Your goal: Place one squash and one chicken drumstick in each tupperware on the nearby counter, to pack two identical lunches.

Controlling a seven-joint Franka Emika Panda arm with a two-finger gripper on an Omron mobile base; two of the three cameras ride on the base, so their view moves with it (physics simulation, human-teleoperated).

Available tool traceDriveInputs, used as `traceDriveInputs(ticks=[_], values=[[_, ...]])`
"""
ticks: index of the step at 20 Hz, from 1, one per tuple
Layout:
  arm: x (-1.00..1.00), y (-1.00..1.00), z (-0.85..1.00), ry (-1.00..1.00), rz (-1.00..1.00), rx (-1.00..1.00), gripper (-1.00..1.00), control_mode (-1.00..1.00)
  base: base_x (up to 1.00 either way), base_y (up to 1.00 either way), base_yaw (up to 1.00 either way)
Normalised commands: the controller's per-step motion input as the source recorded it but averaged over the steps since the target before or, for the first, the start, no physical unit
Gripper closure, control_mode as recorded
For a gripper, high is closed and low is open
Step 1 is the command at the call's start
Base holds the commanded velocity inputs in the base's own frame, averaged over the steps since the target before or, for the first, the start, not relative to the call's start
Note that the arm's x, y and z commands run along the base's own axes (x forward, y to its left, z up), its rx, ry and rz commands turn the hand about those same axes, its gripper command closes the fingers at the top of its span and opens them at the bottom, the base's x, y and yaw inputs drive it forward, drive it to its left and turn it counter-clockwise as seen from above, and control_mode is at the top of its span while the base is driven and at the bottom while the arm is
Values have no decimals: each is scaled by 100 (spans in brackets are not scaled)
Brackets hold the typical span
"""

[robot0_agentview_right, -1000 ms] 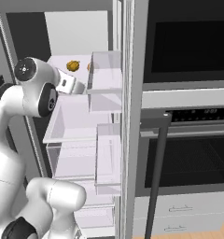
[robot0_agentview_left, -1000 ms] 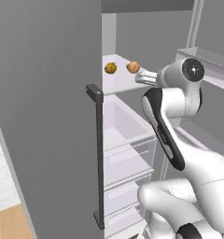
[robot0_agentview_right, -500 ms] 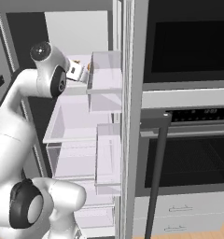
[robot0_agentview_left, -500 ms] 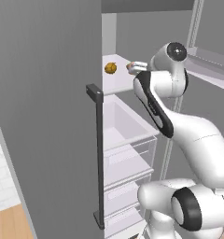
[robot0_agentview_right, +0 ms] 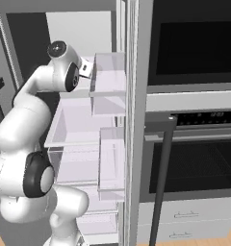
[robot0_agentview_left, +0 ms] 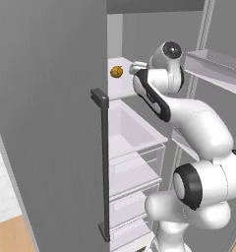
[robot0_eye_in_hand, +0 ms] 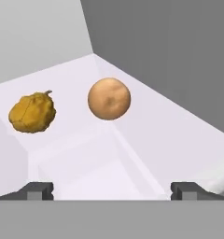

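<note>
Your hand (robot0_eye_in_hand: 112,189) was wide open, facing tan squash (robot0_eye_in_hand: 109,99) w/ yellow squash (robot0_eye_in_hand: 32,112) beside it on fridge shelf (robot0_eye_in_hand: 179,130).

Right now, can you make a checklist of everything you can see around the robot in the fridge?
Surface: pale fridge shelf, squashes resting on it.
Job's things: yellow lumpy squash and tan squash, side by side, apart.
Clutter: nothing seen.
Grippers: gripper open, short of the squashes, holding nothing.
Cables: nothing seen.
Surroundings: open fridge door, clear drawers below, wall oven beside the fridge.
</note>
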Motion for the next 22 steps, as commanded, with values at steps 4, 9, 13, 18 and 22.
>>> traceDriveInputs(ticks=[4,9,13,18,22], values=[[65,0,-9,5,0,-1,-100,-100,0,0,0],[61,0,-20,2,0,-3,-100,-100,0,0,0],[60,0,-23,0,0,-4,-100,-100,0,0,0],[60,0,-20,0,0,-4,-100,-100,0,0,0],[55,0,-12,0,0,-3,-100,-100,0,0,0]])
